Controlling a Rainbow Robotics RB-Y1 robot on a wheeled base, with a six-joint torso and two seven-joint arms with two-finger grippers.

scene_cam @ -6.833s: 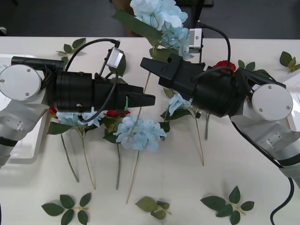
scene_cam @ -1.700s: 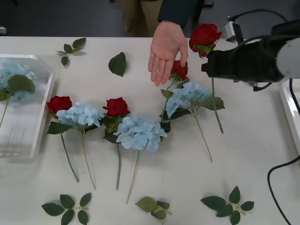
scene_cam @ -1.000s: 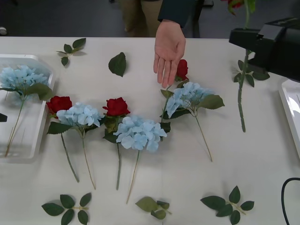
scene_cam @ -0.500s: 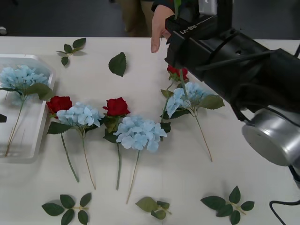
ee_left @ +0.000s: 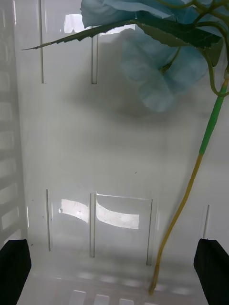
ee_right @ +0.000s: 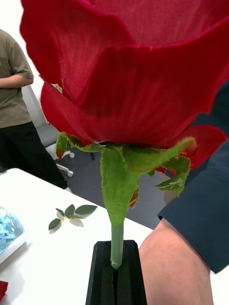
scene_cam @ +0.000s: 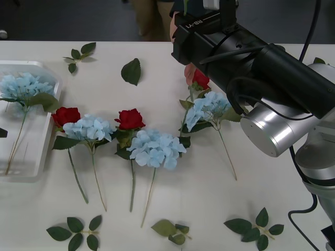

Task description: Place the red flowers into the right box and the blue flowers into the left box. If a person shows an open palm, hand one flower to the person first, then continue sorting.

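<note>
- A white table (scene_cam: 220,209) carries the scattered flowers, with a dark floor beyond its far edge and a person standing there.
- The right arm has swung from the table's right side to the far middle; the right gripper (ee_right: 116,267) is clenched on the green stem of a red rose (ee_right: 129,71), held upright.
- The rose now sits just beside the person's hand (ee_right: 176,267), whose wrist and navy sleeve (ee_right: 202,214) fill the space next to the gripper. The open palm that lay over the table a second ago is mostly hidden behind the arm in the front view.
- This reads as the hand-over step, close to its end: the gripper has yet to let go.
- The left gripper (ee_left: 114,259) hangs released over the left box (scene_cam: 31,157), where a blue flower (scene_cam: 23,86) already lies.
- Three red roses and three blue flowers remain on the table to sort.
</note>
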